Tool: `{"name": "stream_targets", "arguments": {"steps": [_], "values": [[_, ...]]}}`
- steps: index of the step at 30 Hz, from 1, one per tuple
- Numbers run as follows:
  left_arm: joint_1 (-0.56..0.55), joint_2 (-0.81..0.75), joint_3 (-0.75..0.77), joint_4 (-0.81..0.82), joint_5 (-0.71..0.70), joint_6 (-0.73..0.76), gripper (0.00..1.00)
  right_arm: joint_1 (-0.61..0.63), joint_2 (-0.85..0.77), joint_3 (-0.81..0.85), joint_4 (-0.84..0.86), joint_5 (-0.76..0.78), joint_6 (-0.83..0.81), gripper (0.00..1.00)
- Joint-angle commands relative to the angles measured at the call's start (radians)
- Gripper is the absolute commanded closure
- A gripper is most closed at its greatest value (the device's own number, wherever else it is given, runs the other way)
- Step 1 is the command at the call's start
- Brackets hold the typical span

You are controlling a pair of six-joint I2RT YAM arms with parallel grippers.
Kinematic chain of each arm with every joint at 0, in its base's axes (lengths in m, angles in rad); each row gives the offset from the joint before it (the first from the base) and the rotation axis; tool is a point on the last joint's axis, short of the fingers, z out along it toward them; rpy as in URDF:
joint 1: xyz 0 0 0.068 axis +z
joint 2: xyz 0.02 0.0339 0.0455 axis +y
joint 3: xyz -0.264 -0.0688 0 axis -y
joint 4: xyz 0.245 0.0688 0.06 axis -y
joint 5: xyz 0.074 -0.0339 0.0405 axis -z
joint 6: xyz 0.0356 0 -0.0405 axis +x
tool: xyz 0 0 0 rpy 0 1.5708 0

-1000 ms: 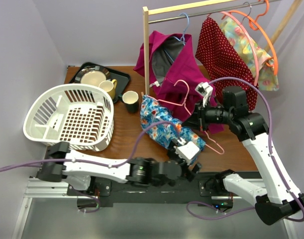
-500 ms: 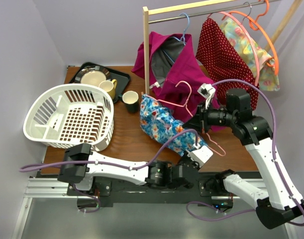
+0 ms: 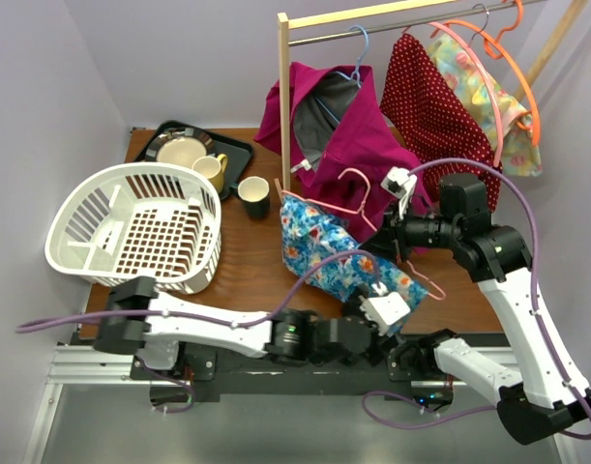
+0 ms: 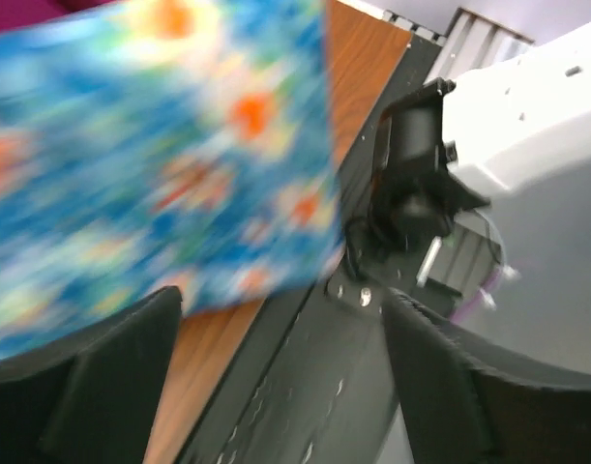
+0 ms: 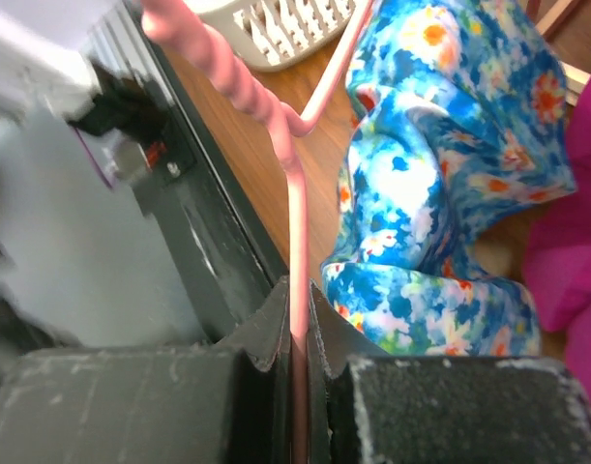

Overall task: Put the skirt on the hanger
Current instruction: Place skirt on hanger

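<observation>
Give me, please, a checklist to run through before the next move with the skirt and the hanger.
1. Hanger grip: the right jaws are shut on the wire of the pink hanger: ok.
2. Free to grasp: the left jaws stand wide open with nothing between them: ok.
3. Reach: the near edge of the skirt lies just ahead of the left jaws: ok.
4. Fastening: in the top view the skirt's far corner meets the hanger's end, but any attachment is hidden: cannot tell.
5. Aim: the left wrist view is blurred: not ok.
</observation>
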Motion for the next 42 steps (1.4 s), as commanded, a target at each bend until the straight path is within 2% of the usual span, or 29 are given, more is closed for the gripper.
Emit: {"name": "stream_targets", "arguments": {"steps": [1,2,4,6,9,14,16,19,21,22,25,30,36,42], "values": [[0.007,-0.356,-0.075,-0.088,0.034,0.062,0.06,-0.005,-0.021,0.074,-0.161,-0.012,-0.309,1.00],[0.021,-0.415,-0.088,-0.117,0.049,0.077,0.03,-0.006,-0.025,0.071,-0.184,-0.003,-0.348,1.00],[0.118,-0.573,-0.115,-0.201,0.132,0.085,0.01,-0.005,-0.038,0.064,-0.248,-0.014,-0.461,1.00],[0.259,-0.668,-0.115,-0.298,0.216,0.134,0.00,-0.006,-0.041,0.058,-0.306,-0.026,-0.554,1.00],[0.350,-0.713,-0.093,-0.387,0.263,0.209,0.00,-0.005,-0.045,0.087,-0.369,-0.017,-0.616,1.00],[0.381,-0.707,-0.109,-0.396,0.257,0.300,0.00,-0.006,-0.045,0.227,-0.543,-0.015,-0.734,1.00],[0.395,-0.681,-0.104,-0.399,0.235,0.312,0.00,-0.006,-0.047,0.300,-0.572,0.047,-0.736,1.00],[0.401,-0.674,-0.104,-0.387,0.119,0.317,0.00,-0.014,-0.070,0.449,-0.597,0.113,-0.690,1.00],[0.403,-0.693,-0.119,-0.379,0.039,0.317,0.00,-0.075,-0.090,0.518,-0.600,0.114,-0.669,1.00],[0.403,-0.703,-0.128,-0.379,-0.063,0.315,0.00,-0.093,-0.093,0.572,-0.597,0.109,-0.656,1.00],[0.409,-0.762,-0.174,-0.387,-0.208,0.304,0.00,-0.162,-0.093,0.629,-0.542,0.155,-0.557,1.00],[0.413,-0.890,-0.309,-0.367,-0.225,0.271,0.00,-0.233,-0.055,0.751,-0.437,0.270,-0.391,1.00],[0.413,-0.901,-0.466,-0.359,-0.200,0.232,0.00,-0.268,-0.015,0.929,-0.342,0.438,-0.299,1.00],[0.415,-0.901,-0.507,-0.347,-0.188,0.234,0.00,-0.276,-0.033,0.959,-0.273,0.748,-0.306,1.00]]}}
